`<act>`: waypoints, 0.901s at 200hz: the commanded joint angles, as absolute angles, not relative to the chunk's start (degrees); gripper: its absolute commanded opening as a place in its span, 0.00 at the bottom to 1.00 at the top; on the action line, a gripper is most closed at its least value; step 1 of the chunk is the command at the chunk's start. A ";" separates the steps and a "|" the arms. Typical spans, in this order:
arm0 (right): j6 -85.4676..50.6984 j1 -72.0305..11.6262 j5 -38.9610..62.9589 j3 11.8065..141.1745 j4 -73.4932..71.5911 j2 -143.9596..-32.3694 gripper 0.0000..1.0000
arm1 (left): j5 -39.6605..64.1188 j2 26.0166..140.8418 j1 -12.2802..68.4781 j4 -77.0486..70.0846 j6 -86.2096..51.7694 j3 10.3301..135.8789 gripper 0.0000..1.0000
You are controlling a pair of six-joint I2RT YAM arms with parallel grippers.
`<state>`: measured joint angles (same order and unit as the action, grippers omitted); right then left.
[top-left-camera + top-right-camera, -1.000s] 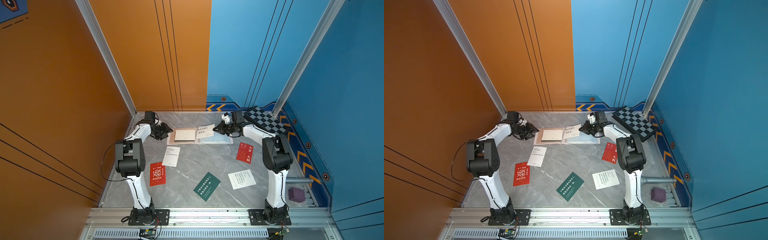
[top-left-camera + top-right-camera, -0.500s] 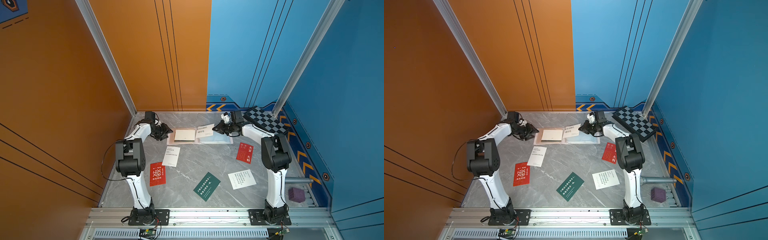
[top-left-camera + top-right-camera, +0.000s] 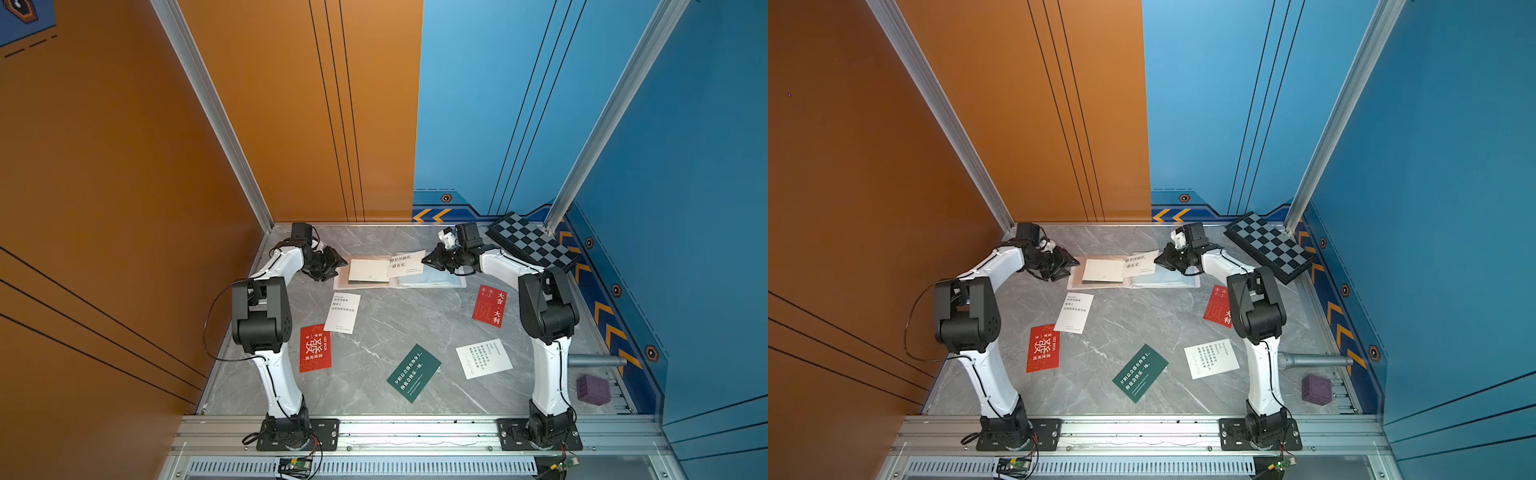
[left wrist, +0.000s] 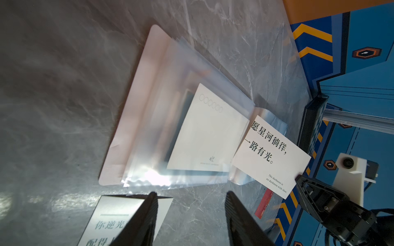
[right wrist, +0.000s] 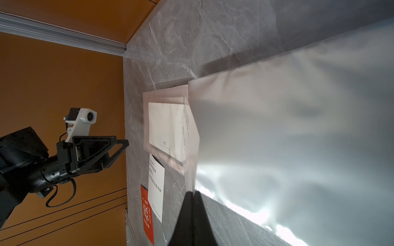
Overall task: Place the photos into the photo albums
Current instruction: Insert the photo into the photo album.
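In both top views I count one photo album (image 3: pixel 434 281) at the table's (image 3: pixel 395 328) twelve o'clock, and five loose photos (image 3: pixel 413 372) from three round to nine.

Left wrist: my left gripper (image 4: pixel 190 192) hangs half open and empty, ready to steady pages. I see one sleeved card (image 4: pixel 206 132) and one white card (image 4: pixel 270 153) raised.

Right wrist: my right gripper (image 5: pixel 192 198) clamps its corner for sleeving.

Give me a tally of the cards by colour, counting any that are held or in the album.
White cards: 4, with one held by the right gripper and one in the album
Red cards: 2
Green card: 1
Total: 7
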<state>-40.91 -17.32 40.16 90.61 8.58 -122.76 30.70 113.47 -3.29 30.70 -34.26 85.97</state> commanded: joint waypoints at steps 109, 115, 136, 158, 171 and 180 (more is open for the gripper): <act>-41.12 -17.07 39.00 88.04 9.85 -120.81 0.03 | 29.90 113.64 -2.99 33.04 -32.49 88.07 0.54; -41.17 -17.19 38.89 87.66 9.77 -120.65 0.03 | 29.88 113.62 -2.99 33.06 -32.48 88.07 0.53; -41.29 -17.24 38.40 86.50 9.19 -120.15 0.03 | 29.62 113.45 -2.99 33.05 -32.35 88.02 0.54; -42.02 -17.31 39.17 86.64 8.45 -120.75 0.03 | 29.64 113.53 -2.85 33.05 -32.39 88.07 0.53; -42.73 -17.47 39.58 86.87 7.59 -121.29 0.03 | 29.53 113.47 -2.81 33.05 -32.40 88.04 0.53; -42.80 -17.63 39.71 87.29 7.45 -121.70 0.03 | 29.51 113.55 -2.81 33.04 -32.29 88.01 0.54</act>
